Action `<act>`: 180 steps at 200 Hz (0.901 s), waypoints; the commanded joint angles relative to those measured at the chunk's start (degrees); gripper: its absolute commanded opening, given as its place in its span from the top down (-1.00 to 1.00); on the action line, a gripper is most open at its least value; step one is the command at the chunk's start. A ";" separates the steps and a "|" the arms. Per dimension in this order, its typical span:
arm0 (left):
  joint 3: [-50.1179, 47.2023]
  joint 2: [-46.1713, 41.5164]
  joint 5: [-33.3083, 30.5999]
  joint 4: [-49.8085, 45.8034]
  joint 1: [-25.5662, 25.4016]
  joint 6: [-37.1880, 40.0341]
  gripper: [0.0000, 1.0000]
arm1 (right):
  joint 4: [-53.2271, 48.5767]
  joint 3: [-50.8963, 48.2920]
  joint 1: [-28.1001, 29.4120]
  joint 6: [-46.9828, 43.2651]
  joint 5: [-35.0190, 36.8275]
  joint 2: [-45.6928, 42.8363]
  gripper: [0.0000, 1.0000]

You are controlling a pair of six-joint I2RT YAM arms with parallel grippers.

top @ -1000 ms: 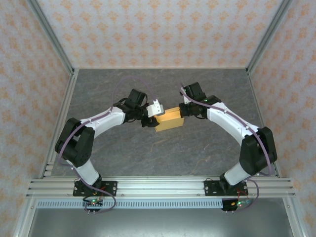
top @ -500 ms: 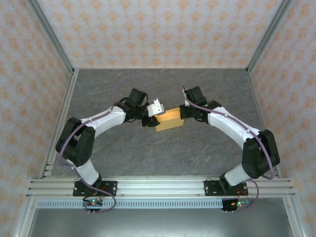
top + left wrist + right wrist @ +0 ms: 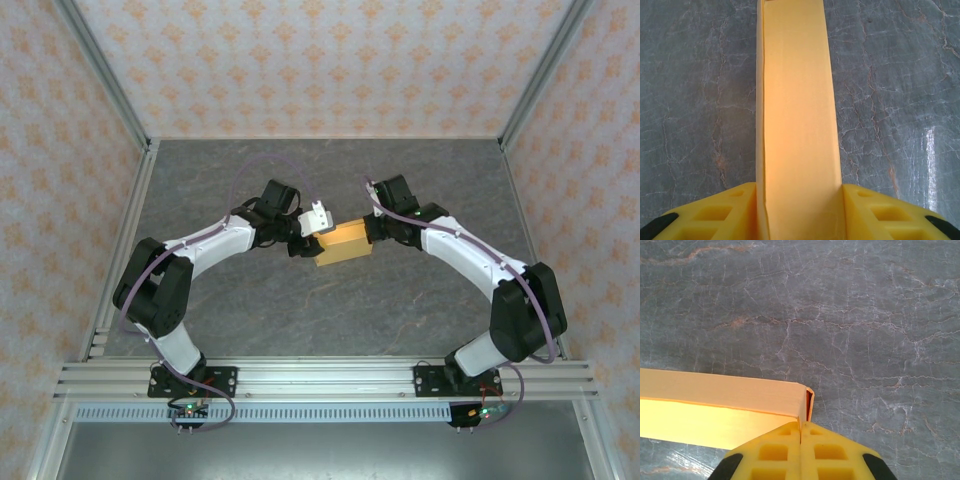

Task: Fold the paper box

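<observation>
We've got a dark grey marble-look table, boxed in by peach flowery wallpapered walls, with an aluminium rail frame along the near edge. Purple cables loop over both arms. The light orange-tan thin cardboard paper box is mid-table between the arms, raised into a rectangular box shape. The left pincer is partway open, yellow fingers clamped on either side of the box's left end. The right pincer is fully closed, right at the box's right-end corner. We can't tell if it's pinching a flap.
</observation>
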 commanded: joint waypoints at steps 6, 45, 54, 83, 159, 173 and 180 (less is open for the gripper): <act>0.24 0.55 -1.77 -2.31 -0.36 1.16 0.13 | -4.61 2.22 -0.23 -1.23 1.74 -0.09 1.00; 0.24 0.48 -2.18 -2.24 -0.39 1.15 0.13 | -3.42 0.66 -0.27 0.42 2.32 -0.08 1.00; 0.20 0.48 -2.22 -2.18 -0.34 1.07 0.13 | -2.48 -0.39 -0.17 1.40 2.81 -0.23 1.00; 0.40 0.71 -2.31 -2.31 -0.31 1.01 0.13 | 0.11 -2.92 -0.19 3.02 2.06 -1.19 1.00; 1.25 1.03 -2.44 -3.20 -0.40 0.79 0.11 | 0.02 -2.91 -0.23 3.45 2.93 -2.62 1.00; 1.47 0.98 -2.49 -3.44 -0.41 0.19 0.08 | -0.04 -2.74 -0.22 3.74 2.94 -2.77 1.00; 1.68 0.86 -2.48 -3.64 -0.42 -0.19 0.06 | -0.06 -2.75 -0.15 3.99 3.05 -2.79 1.00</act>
